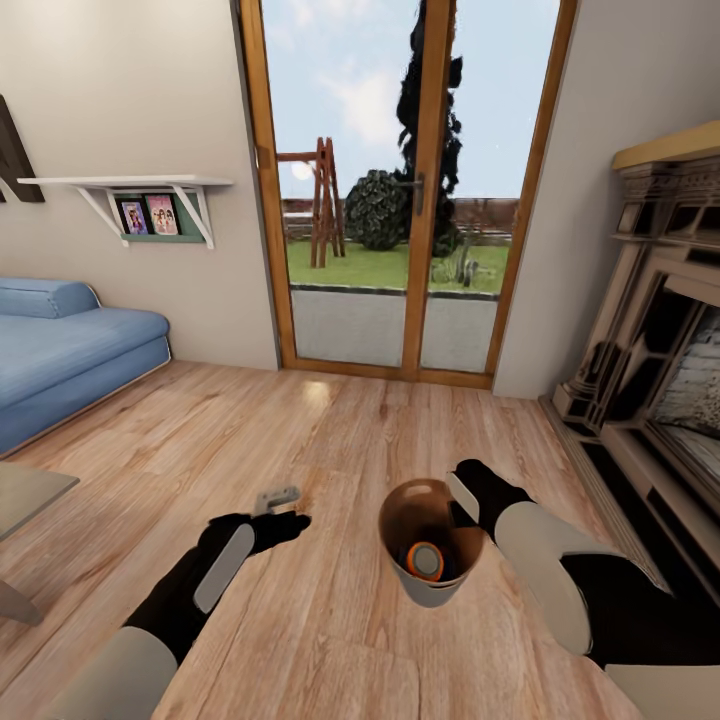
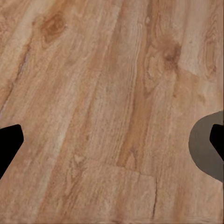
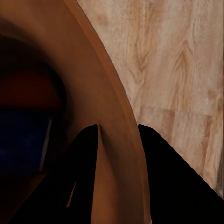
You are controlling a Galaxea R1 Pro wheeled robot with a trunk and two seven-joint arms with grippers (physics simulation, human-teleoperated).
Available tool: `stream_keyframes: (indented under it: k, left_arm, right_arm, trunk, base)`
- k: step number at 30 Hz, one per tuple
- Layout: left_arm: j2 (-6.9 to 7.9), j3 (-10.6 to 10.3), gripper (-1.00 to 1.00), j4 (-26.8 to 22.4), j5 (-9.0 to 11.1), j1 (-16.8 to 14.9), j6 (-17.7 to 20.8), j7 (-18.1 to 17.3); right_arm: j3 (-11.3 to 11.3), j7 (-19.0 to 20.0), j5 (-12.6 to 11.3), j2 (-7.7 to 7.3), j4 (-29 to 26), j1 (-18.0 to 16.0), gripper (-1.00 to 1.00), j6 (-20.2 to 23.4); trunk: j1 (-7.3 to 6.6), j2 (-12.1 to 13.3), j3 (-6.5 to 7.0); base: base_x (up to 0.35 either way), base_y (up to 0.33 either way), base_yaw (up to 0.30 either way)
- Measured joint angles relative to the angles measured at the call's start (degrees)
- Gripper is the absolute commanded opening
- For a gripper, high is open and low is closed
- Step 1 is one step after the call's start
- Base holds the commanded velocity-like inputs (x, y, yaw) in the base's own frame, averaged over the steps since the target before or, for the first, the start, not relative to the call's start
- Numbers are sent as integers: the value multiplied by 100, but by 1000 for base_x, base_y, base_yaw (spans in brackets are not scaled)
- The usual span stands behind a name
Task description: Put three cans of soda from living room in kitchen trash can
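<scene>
the right tool (image 3: pixel 116 135) was clamped on the bucket (image 1: pixel 432 590) rim, above the plank floor (image 1: pixel 330 440); an orange can (image 1: pixel 425 561) lay inside. the left tool (image 1: pixel 278 500) hung apart, empty. sofa (image 1: pixel 60 350) left, fireplace (image 1: pixel 660 360) right, glass doors (image 1: pixel 400 180) ahead.

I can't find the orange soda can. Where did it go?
The orange soda can is lying inside the trash can, low in the head view, right of centre. The right gripper holds that bucket's rim above the wooden floor.
</scene>
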Motion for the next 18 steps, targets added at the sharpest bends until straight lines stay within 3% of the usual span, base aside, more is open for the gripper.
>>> stream_keyframes:
  k: [4,8,13,18]
  left_arm:
    - [-12,-11,100,294,0,0,-35,34]
    - [-16,-23,100,495,-4,-1,-160,10]
    - [-15,-31,100,792,-3,0,-423,-6]
    - [-22,-30,100,1538,-3,0,-570,-15]
  right_arm:
    - [6,425,33,-206,0,-1,-100,3]
    - [44,982,104,-504,2,0,-100,20]
    - [23,1193,53,-599,7,0,-100,19]
    - [61,1205,116,-620,13,0,-100,23]
  trunk:
    - [0,0,0]
    - [0,0,0]
    - [0,0,0]
    - [0,0,0]
  base:
    - [0,0,0]
    - [0,0,0]
    - [0,0,0]
    - [0,0,0]
